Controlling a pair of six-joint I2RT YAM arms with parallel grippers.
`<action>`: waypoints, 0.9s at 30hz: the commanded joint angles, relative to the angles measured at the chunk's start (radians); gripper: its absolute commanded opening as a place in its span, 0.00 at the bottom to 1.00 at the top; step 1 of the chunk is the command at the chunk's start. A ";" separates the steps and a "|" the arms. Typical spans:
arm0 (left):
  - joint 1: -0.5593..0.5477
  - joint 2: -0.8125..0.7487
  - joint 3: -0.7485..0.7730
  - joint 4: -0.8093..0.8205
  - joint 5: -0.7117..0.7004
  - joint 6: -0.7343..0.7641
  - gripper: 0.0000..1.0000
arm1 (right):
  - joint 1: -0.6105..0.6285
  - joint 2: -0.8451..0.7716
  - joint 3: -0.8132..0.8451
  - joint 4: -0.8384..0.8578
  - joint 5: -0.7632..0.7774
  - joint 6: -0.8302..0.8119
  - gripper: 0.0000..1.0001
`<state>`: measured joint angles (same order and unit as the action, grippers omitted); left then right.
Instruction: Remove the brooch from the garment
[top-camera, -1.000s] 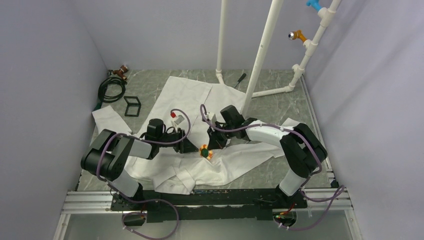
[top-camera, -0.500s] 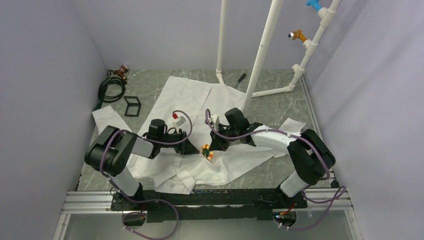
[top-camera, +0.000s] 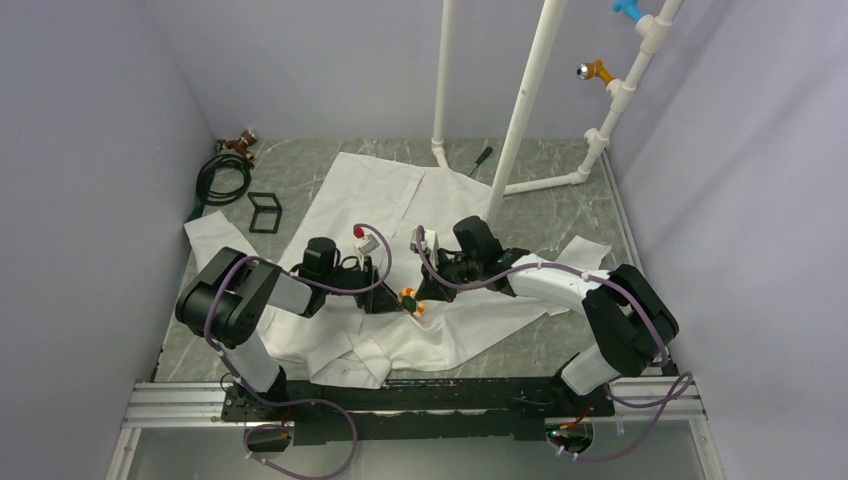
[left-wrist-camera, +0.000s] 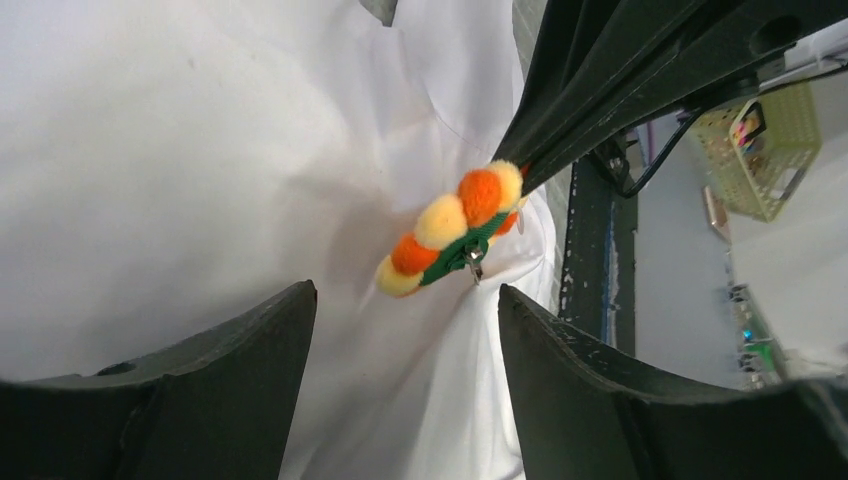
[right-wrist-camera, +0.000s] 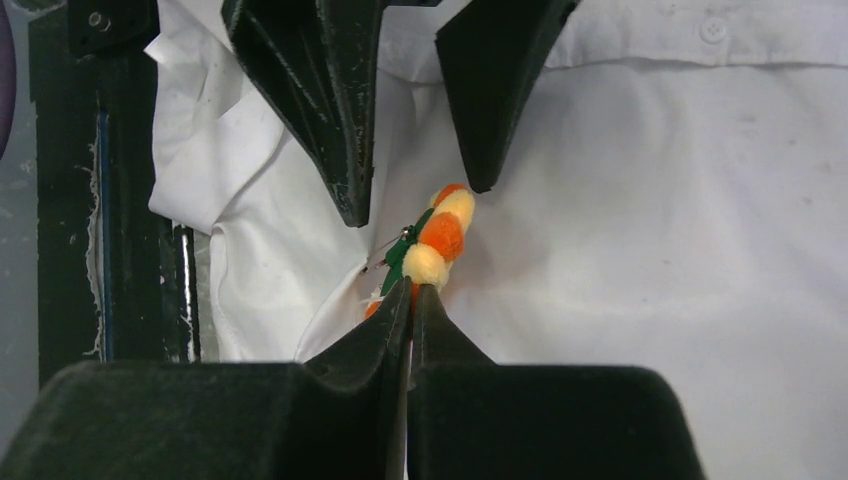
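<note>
Right gripper (right-wrist-camera: 410, 292) pinches brooch (right-wrist-camera: 440, 238) on garment (right-wrist-camera: 650, 250); left gripper (left-wrist-camera: 405, 292) (jaws spread) flanks it, white pipes (top-camera: 525, 110) behind.

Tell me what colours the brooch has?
The brooch has orange and yellow puffs on green backing; clearest from the left wrist.

The brooch (left-wrist-camera: 455, 228) shows orange and pale yellow balls on green backing. The garment (top-camera: 370, 190) is white. The desk (top-camera: 560, 215) is grey-green marbled. The left pincer (left-wrist-camera: 405, 295) and right pincer (right-wrist-camera: 410, 292) are black.
</note>
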<state>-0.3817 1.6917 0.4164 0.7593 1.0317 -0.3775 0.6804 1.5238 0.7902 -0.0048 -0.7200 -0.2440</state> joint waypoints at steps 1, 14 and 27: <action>-0.003 -0.030 0.045 -0.013 0.059 0.165 0.73 | 0.007 -0.033 0.010 0.039 -0.072 -0.104 0.00; -0.006 -0.066 0.107 -0.209 0.158 0.412 0.53 | 0.010 -0.016 0.030 0.022 -0.116 -0.175 0.00; -0.028 -0.076 0.123 -0.264 0.175 0.442 0.35 | 0.010 -0.009 0.032 0.008 -0.115 -0.193 0.00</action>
<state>-0.4023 1.6520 0.5121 0.4992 1.1591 0.0406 0.6865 1.5230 0.7910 -0.0074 -0.7956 -0.4023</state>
